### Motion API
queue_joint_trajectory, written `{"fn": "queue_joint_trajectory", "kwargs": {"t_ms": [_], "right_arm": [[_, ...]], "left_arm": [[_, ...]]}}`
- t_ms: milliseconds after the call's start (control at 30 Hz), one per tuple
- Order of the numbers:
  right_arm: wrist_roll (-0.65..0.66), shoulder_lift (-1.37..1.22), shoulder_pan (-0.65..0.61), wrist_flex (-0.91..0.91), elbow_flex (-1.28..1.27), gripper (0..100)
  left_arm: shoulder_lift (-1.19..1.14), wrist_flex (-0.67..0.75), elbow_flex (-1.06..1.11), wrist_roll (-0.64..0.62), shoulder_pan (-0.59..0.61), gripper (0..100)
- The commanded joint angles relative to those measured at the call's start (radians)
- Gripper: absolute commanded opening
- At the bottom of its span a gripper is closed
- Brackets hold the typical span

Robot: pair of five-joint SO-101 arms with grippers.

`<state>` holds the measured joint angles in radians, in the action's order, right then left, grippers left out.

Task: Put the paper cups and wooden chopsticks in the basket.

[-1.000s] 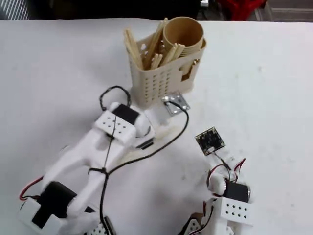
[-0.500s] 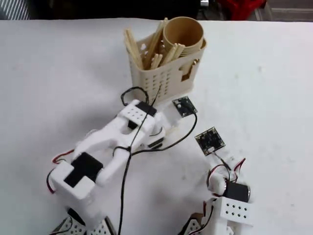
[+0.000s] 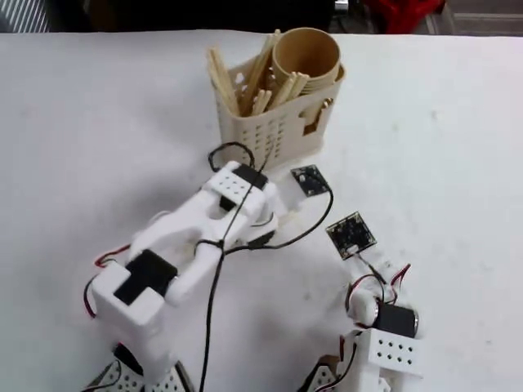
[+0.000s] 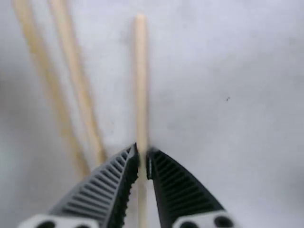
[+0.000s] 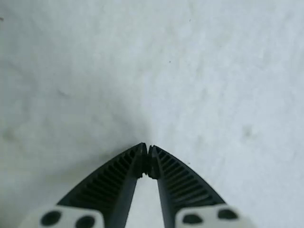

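Three chopsticks lie before the left jaws. The jaws are clamped on one, the gripped chopstick [image 4: 140, 85], which passes between the tips and runs straight out ahead of them to a free end. A short part of it also shows back between the jaws. Whether it rests on the table [image 4: 228, 71] or is raised off it cannot be told. Two loose chopsticks [image 4: 80, 95] lie just beside it on the table, both on the same side, near each other and slanting slightly away from the gripped one.

From the high view the left arm [image 3: 196, 241] lies extended, its wrist just short of the near wall of the basket [image 3: 274, 135]. One basket stands upright toward the table's far edge. A stack of nested cups stands in it, mouth up, at one end. Beside the cups a crowd of sticks [image 3: 222, 77] leans upright in the basket, overlapping too much to count surely.

The right jaws are pressed together, tips meeting, over the table. The right arm [image 3: 384, 331] sits folded by the table's near edge, well apart from the basket.
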<state>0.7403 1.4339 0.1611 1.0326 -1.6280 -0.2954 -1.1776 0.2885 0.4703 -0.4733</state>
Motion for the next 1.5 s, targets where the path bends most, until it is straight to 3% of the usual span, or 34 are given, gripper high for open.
{"fn": "queue_joint_trajectory", "kwargs": {"t_ms": [0, 300, 533, 933, 1267, 1467], "right_arm": [[0.008, 0.008, 0.002, -0.018, 0.003, 1.7], [0.008, 0.008, 0.002, -0.018, 0.003, 1.7], [0.008, 0.008, 0.002, -0.018, 0.003, 1.7], [0.008, 0.008, 0.002, -0.018, 0.003, 1.7], [0.009, 0.01, 0.002, -0.018, 0.003, 1.7], [0.009, 0.01, 0.002, -0.018, 0.003, 1.7]], "left_arm": [[0.194, -0.094, -0.037, -0.008, 0.002, 2], [0.65, -0.261, -0.08, -0.015, 0.002, 2], [0.812, -0.235, -0.396, -0.106, 0.002, 2], [0.369, 0.157, -0.994, -0.351, 0.094, 2], [0.027, 0.172, -1.31, -0.454, 0.171, 2], [-0.09, 0.14, -1.363, -0.47, 0.216, 2]]}}
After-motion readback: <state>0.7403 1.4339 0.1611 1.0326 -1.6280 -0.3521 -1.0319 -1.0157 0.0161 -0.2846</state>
